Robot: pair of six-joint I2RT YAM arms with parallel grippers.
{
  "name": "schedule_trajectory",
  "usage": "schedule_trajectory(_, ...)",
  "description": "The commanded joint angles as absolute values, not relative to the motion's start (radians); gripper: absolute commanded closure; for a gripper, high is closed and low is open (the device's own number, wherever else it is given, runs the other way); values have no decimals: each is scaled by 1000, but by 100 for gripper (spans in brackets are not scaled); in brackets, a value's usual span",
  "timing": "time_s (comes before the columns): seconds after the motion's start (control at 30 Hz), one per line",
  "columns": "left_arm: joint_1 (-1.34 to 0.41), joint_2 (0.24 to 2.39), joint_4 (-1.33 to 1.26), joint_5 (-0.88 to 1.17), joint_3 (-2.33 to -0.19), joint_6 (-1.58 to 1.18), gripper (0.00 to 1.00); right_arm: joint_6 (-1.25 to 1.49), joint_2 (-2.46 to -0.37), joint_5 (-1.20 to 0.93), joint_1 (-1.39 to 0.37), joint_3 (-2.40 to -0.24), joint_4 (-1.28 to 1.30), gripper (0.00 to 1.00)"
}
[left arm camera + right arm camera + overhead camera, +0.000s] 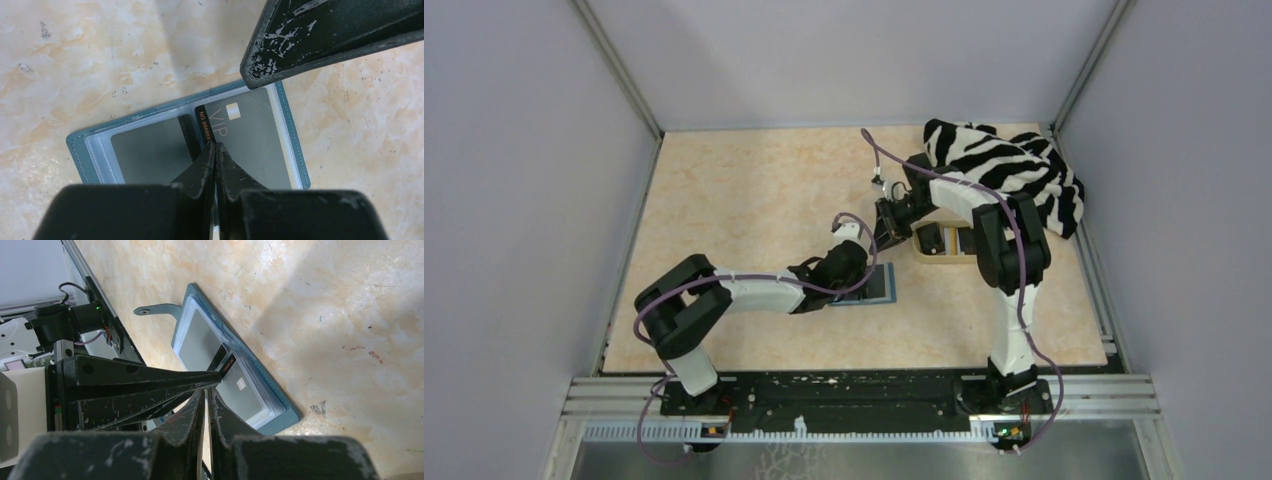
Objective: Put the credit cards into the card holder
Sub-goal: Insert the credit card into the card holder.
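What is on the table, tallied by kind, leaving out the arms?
Card holder: 1
Cards: at least 4 that can be made out (VIP card and another grey card in the holder, at least 2 dark cards in the tray)
Tray: 1
Cloth: 1
Total: at least 7

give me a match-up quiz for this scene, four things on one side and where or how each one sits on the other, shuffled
Things:
1. card holder
2. VIP card
3. zebra-striped cloth
4. tan tray

Places and states:
a. heaped at the far right corner of the table
b. lying open, flat on the table
c. beside the right arm, partly hidden by it
d. tucked into the card holder, one black edge showing

Pairs: 1-b, 2-d, 3-a, 4-c
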State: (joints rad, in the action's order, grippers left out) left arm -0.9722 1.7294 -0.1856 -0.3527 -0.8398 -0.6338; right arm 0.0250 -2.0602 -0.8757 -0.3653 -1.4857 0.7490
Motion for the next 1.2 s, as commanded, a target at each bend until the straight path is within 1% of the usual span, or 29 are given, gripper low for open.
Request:
schedule_trajectory(0.0, -966, 1743, -139, -395, -860, -655, 93, 5, -2069, -877, -370, -1489, 740, 94)
schedule_trajectory(0.43, -966, 1722, -65, -455, -850, -683, 92, 5, -2059, -877, -370, -1491, 742, 94)
schedule_trajectory(0.53, -966, 1689, -91, -420, -843, -655, 89, -9, -2050, -887, -370, -1493, 744, 94)
schedule_trajectory(0.6, -966, 1657, -116, -359, -843, -622, 86, -37, -2035, -903, -370, -1495, 747, 93)
schedule_trajectory(0.7, -966, 1580, -187, -246, -819, -561, 77, -79, -1994, -934, -370, -1497, 745, 93)
schedule_trajectory(0.8, -965, 1466, -317, -159, -730, -513, 66, -136, -1922, -956, -370, -1491, 734, 93)
schedule_trajectory(0.93, -966, 1286, -453, -158, -552, -452, 53, -231, -1788, -969, -371, -1445, 672, 93)
schedule_trajectory(1.0, -966, 1212, -495, -189, -475, -425, 38, -275, -1705, -963, -376, -1400, 602, 91)
schedule_trajectory(1.07, -963, 1146, -516, -231, -409, -425, 18, -328, -1628, -942, -386, -1354, 522, 89)
schedule_trajectory(1.1, -960, 1114, -525, -247, -376, -428, 7, -380, -1602, -965, -389, -1332, 491, 85)
schedule_trajectory(1.13, -956, 1082, -541, -251, -345, -433, 2, -427, -1581, -991, -390, -1310, 474, 79)
schedule_trajectory(1.17, -950, 1053, -559, -242, -317, -435, 2, -446, -1569, -1019, -390, -1284, 445, 77)
